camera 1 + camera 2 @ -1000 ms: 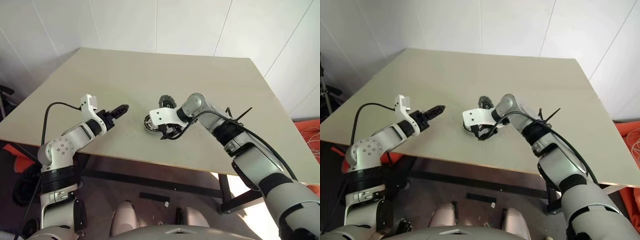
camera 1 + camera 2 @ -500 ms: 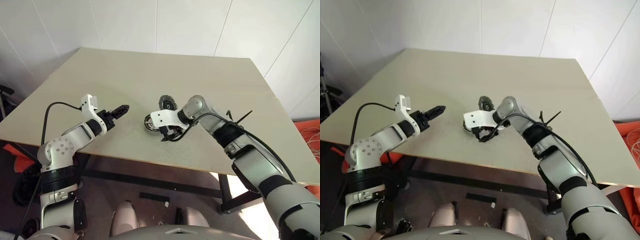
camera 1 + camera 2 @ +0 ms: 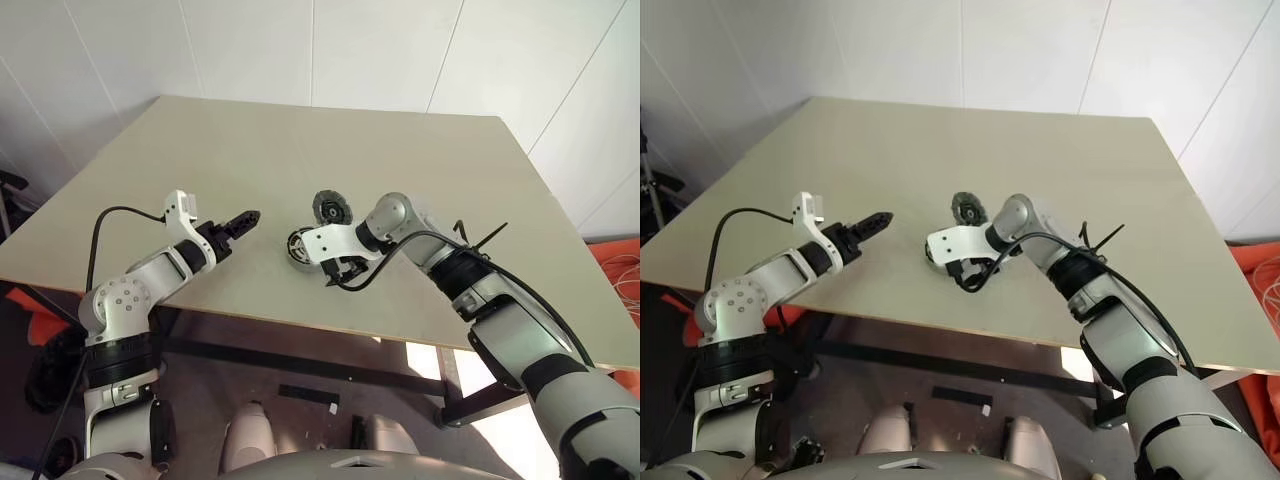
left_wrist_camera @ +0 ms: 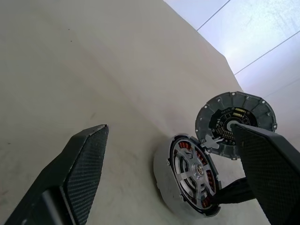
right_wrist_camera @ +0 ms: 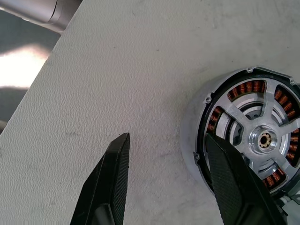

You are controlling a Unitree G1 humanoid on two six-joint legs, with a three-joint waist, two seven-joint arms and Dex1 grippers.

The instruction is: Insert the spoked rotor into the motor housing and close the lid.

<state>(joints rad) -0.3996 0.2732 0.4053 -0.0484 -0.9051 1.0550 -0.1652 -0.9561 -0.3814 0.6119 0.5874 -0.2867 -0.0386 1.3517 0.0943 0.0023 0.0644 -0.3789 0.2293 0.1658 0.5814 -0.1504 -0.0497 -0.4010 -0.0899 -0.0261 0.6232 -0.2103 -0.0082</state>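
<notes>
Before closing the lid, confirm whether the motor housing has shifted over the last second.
Yes. The motor housing has shifted slightly, a little nearer to the table's near edge in the left eye view.

A beige table (image 3: 400, 170) with a finely textured top is set in a corner formed by white panelled walls (image 3: 370, 50), whose panels are divided by thin seams. The tabletop is carried on a dark metal frame (image 3: 300, 362), visible beneath the near edge. A dark floor (image 3: 250, 390) is seen under the table, with a bright patch of light (image 3: 500, 440) cast on it at the right. An orange object (image 3: 618, 270) with pale cables is located at the far right.
</notes>
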